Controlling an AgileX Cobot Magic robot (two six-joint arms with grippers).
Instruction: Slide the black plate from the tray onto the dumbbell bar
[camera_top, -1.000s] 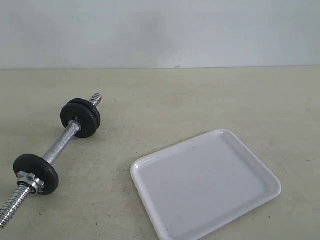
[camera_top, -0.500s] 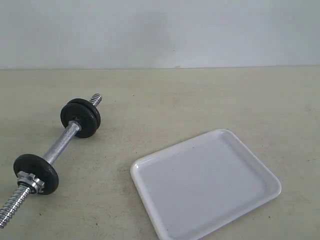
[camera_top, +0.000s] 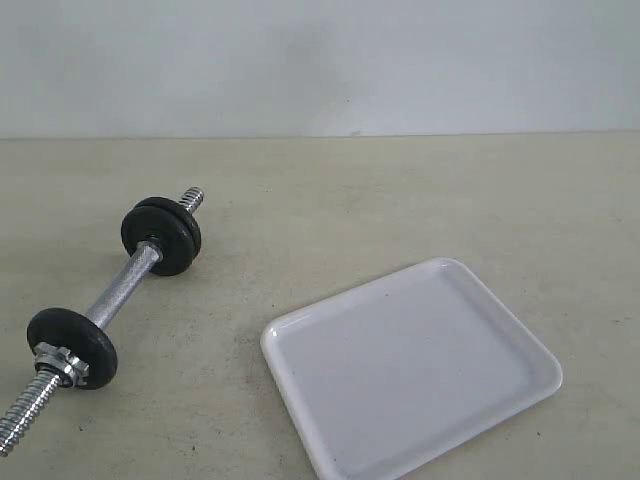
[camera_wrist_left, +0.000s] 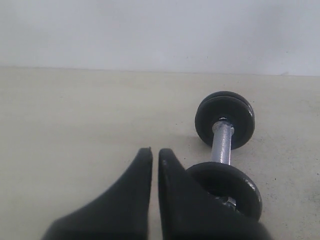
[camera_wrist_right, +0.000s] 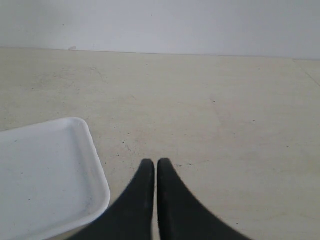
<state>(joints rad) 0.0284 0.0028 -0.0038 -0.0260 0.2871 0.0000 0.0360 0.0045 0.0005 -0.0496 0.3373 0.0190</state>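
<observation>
The silvery dumbbell bar (camera_top: 120, 288) lies on the table at the left of the exterior view. Two black plates (camera_top: 161, 235) sit together on its far end, and one black plate (camera_top: 72, 347) sits near its near end beside a metal nut collar (camera_top: 57, 361). The white tray (camera_top: 410, 366) at the lower right holds nothing. Neither gripper shows in the exterior view. In the left wrist view my left gripper (camera_wrist_left: 155, 153) is shut and empty, just beside the near black plate (camera_wrist_left: 227, 187) and the dumbbell bar (camera_wrist_left: 222, 143). My right gripper (camera_wrist_right: 152, 163) is shut and empty next to the tray (camera_wrist_right: 47, 175).
A pale wall (camera_top: 320, 65) stands behind the beige table (camera_top: 400, 200). The bar's threaded near end (camera_top: 25, 412) reaches toward the left front corner of the exterior view.
</observation>
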